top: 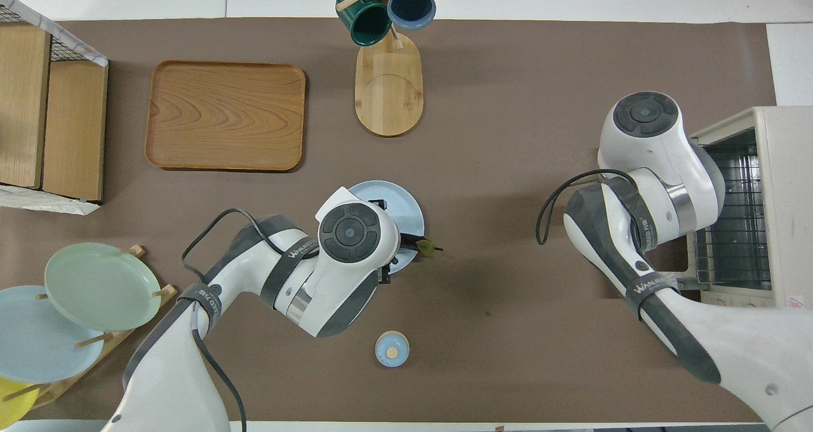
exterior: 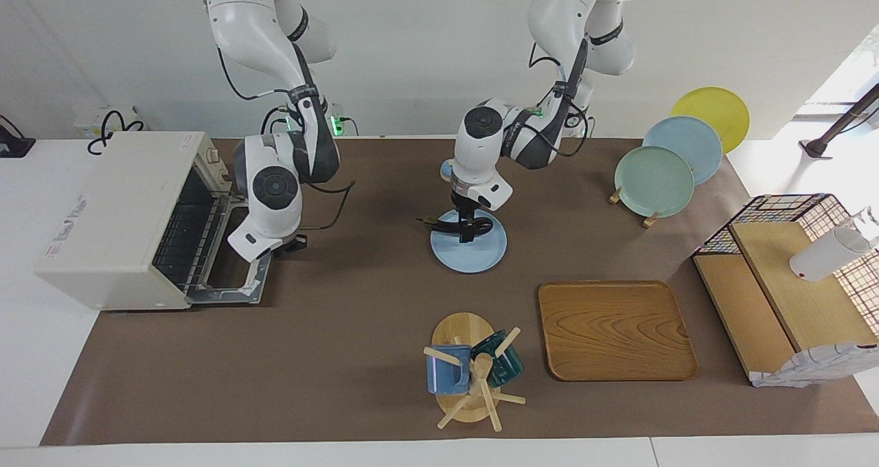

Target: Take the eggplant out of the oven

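Although the oven [exterior: 117, 220] stands open at frame left, the eggplant [exterior: 450, 224] is seen lengthwise across the plate [exterior: 481, 255] at centre, straddled crosswise by the left tool [exterior: 467, 231], fingers apart; the right tool [exterior: 294, 244], fingers together, is moving by the oven door.

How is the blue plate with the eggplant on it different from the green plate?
The blue plate lies flat on the table, while the green plate stands tilted on edge in a wooden rack. The blue plate carries the eggplant; the green plate carries nothing. The blue plate sits mid-table; the green plate is toward the left arm's end. Both are round and plain.
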Controlling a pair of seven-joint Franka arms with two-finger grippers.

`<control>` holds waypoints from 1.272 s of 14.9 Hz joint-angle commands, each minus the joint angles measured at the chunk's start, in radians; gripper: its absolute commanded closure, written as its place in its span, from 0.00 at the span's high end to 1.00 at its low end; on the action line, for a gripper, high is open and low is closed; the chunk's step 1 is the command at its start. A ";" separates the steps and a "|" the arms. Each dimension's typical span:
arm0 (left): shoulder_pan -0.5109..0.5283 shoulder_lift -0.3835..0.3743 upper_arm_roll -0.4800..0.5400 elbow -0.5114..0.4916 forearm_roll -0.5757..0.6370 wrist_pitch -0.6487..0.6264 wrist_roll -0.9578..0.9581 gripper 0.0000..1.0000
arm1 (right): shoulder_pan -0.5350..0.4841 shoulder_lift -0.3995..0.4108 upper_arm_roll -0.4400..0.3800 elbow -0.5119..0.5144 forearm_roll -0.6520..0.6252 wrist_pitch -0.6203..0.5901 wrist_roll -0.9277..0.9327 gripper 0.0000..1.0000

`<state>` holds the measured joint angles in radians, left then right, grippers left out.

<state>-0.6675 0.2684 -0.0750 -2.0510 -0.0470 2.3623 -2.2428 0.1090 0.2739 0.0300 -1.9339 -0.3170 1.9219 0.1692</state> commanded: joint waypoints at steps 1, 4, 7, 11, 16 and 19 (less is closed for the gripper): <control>-0.021 0.000 0.020 -0.003 0.006 0.014 -0.018 0.58 | -0.038 -0.090 -0.002 0.020 -0.027 -0.069 -0.102 0.00; -0.020 0.000 0.020 -0.003 0.024 0.014 -0.017 0.37 | -0.075 -0.148 -0.004 0.021 -0.024 -0.110 -0.187 0.00; -0.015 0.000 0.020 0.009 0.062 -0.001 -0.008 0.00 | -0.127 -0.177 -0.004 0.020 -0.024 -0.141 -0.256 0.00; 0.025 -0.037 0.021 0.083 0.090 -0.096 0.145 0.00 | -0.178 -0.177 -0.004 0.020 -0.014 -0.161 -0.296 0.00; 0.126 -0.023 0.021 0.230 0.090 -0.247 0.570 0.00 | -0.200 -0.202 -0.004 0.020 -0.011 -0.179 -0.324 0.05; 0.207 -0.020 0.020 0.242 0.087 -0.244 0.886 0.00 | -0.218 -0.220 -0.004 0.020 -0.011 -0.190 -0.361 0.09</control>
<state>-0.5088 0.2393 -0.0484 -1.8305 0.0227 2.1405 -1.5312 -0.0755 0.0766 0.0190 -1.8732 -0.3175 1.7630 -0.1493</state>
